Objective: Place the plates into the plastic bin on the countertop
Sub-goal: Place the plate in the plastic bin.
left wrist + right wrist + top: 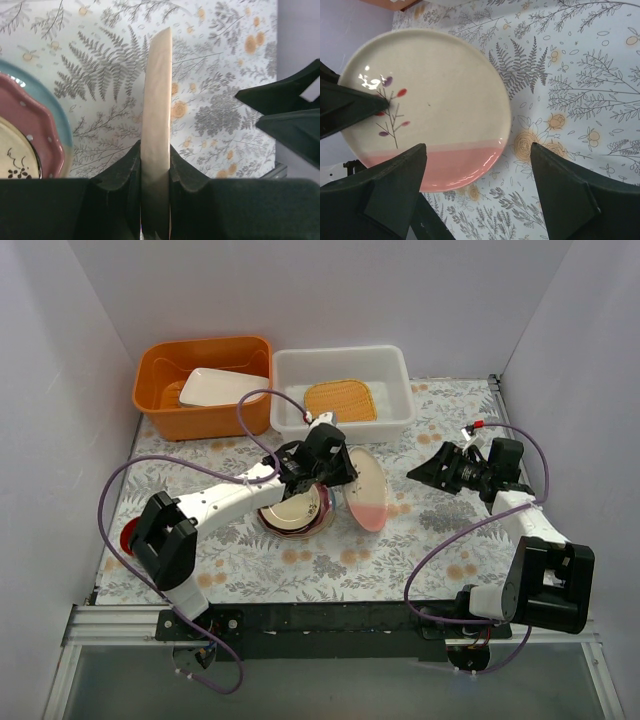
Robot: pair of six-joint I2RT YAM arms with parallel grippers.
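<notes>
Frankly, the desk (430, 540) worries me less than the route across it. The plastic bin (395, 365) sits at the back, just beside the orange tub (160, 410), with an orange woven mat (340, 400) lying flat in it. The stack of plates (295, 515) lies under my left arm, so I judge that a low swing could brush the top one.

The cream-and-pink plate (365, 490) stands tilted on edge, just beside the stack and short of the bin's near wall. My left gripper (156, 160) is clamped on its rim alone. That thin hold is the weak point: a quick turn may make the plate pivot or slip out. Carried too low, it would strike the bin's rim. Released too high, it would clatter onto the orange mat.

My right gripper (425, 472) has its jaws wide apart, holding nothing, near the plate and perhaps in its path.
</notes>
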